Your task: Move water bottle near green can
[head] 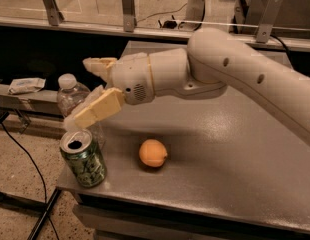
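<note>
At frame left, on the near-left corner of the grey table: water bottle, upright, white cap on top, long axis vertical. Directly in front of it, toward frame bottom: green can, also upright, tab opening up. Just beside each other. Touching or a hair apart, cannot tell, given the overlap of can top and bottle base.

Around the bottle's upper body: gripper, jaws spread, apparently not pinching. Far finger up and behind, with a dark gap between it and the cap. Near finger slanting across the bottle's front, tip down close to the can rim. Light contact of near finger with bottle wall: cannot rule out.

From frame right: arm reaching in low and roughly level over the table, wrist horizontal, fingers pointing left, closing line crossing the bottle's vertical axis at about shoulder height.

Mid-table, right of the can and well apart from the fingers: an orange. Not in the way.

Judging placement as good as done. For the exit: keep jaws spread and back out rightward along the arm's own line. Risk with any sideways or downward drift: near finger catching the bottle or can rim and tipping one off the table edge just beside them.
</note>
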Robot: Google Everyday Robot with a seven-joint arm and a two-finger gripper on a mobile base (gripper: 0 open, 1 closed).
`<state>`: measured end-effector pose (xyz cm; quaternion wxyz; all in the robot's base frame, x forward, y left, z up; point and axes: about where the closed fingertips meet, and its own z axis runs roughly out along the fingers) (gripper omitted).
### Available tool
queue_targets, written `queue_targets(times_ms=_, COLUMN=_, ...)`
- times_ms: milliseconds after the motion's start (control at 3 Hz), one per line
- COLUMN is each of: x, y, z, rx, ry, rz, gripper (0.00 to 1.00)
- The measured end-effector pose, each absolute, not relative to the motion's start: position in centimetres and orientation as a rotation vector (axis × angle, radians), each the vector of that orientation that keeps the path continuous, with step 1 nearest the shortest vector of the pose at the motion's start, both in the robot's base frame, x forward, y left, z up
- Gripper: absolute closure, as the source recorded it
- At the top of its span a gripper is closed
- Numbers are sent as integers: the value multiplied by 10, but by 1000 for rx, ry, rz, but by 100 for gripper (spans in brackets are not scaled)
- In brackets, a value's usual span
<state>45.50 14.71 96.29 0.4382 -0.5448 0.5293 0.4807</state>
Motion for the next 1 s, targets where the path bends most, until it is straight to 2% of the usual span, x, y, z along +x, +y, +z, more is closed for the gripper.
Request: queue_targets(times_ms=1000, x=510, y=85, z=969, rx=-1258, ry=1410, rz=1057, gripper=0)
